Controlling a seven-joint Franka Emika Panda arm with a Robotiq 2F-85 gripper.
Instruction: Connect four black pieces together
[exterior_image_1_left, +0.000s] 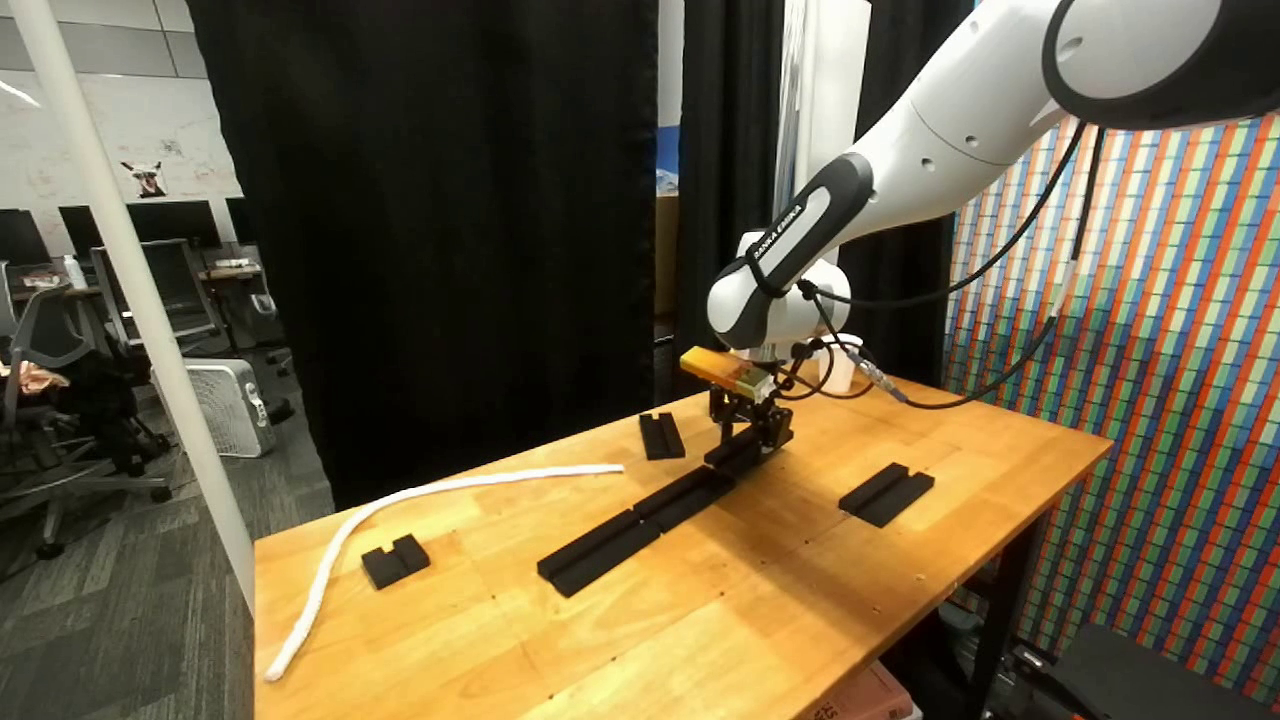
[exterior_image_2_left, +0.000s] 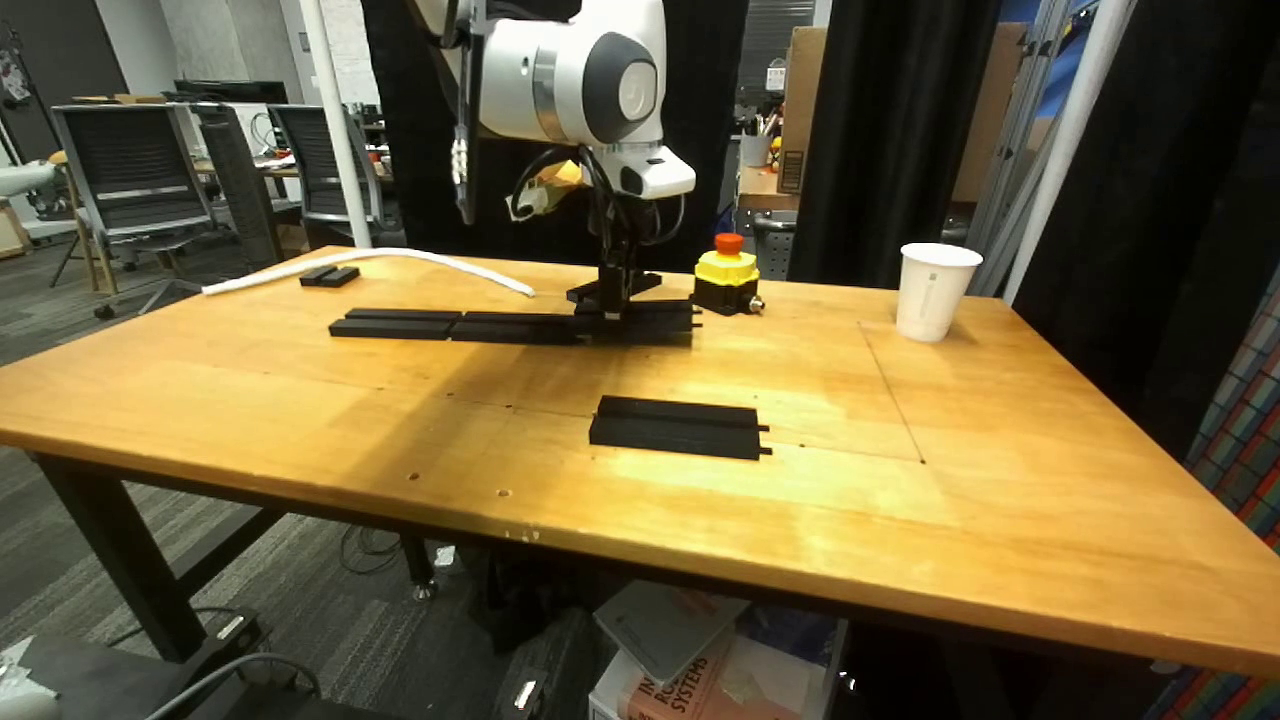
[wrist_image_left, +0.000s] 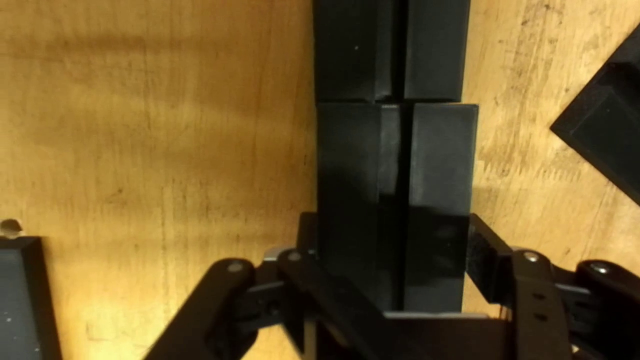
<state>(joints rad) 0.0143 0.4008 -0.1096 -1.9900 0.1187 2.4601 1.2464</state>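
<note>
Two flat black bars (exterior_image_1_left: 600, 552) (exterior_image_2_left: 395, 324), the outer one and the middle bar (exterior_image_1_left: 683, 500) (exterior_image_2_left: 515, 328), lie end to end on the table. My gripper (exterior_image_1_left: 748, 440) (exterior_image_2_left: 612, 305) (wrist_image_left: 392, 240) points down with a finger against each long side of another black bar (wrist_image_left: 350, 160). This held bar lines up with the middle bar, which shows at the top of the wrist view (wrist_image_left: 345, 50). A thin seam is between them; the held bar's end looks slightly raised. I cannot tell if they are joined. A separate black bar (exterior_image_1_left: 887, 495) (exterior_image_2_left: 680, 428) (wrist_image_left: 17, 300) lies apart.
A chunky black block (exterior_image_1_left: 660, 437) (wrist_image_left: 607, 125) lies close beside the strip. Another small block (exterior_image_1_left: 395, 560) (exterior_image_2_left: 330, 276) and a white cable (exterior_image_1_left: 420, 491) (exterior_image_2_left: 400, 252) lie farther off. An emergency stop (exterior_image_2_left: 727, 275) and a white cup (exterior_image_2_left: 935, 290) stand on the table.
</note>
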